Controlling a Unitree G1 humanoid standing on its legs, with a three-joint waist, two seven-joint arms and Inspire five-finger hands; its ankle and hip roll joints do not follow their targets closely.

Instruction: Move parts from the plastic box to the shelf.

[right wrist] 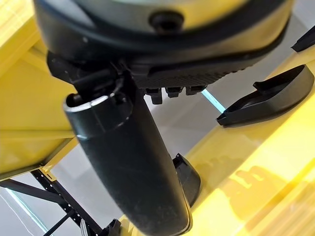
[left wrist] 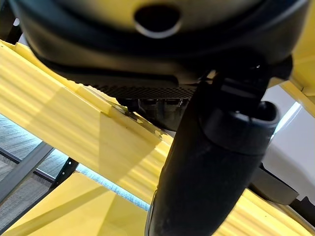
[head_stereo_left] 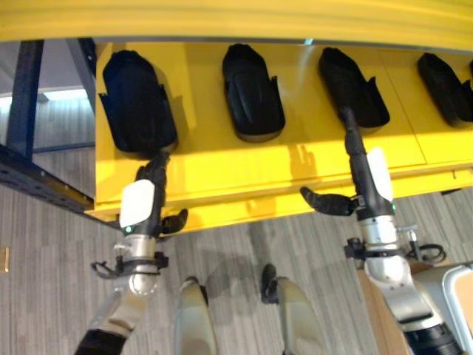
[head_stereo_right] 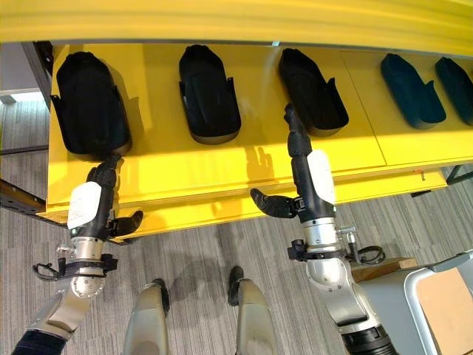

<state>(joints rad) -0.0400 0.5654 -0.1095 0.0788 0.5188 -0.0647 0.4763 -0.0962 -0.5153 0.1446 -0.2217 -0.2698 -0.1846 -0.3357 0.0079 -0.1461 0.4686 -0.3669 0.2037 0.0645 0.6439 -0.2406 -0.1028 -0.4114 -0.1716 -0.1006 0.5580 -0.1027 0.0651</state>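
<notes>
Black parts on the yellow shelf

Glossy black moulded parts [head_stereo_right: 209,94] lie apart in a row on the yellow shelf [head_stereo_right: 251,166], each lengthwise front to back, hollow side up, two further ones [head_stereo_right: 411,90] at the right.

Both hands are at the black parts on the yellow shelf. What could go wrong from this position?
1. The left hand reaches the near end of the leftmost black part, which lies close to the yellow shelf's left end; a push sideways might slide it toward that end.
2. The right hand has straight fingers above the third black part, thumb spread aside. With no grip, coming down carelessly may push or turn the part out of line with the middle part.
</notes>
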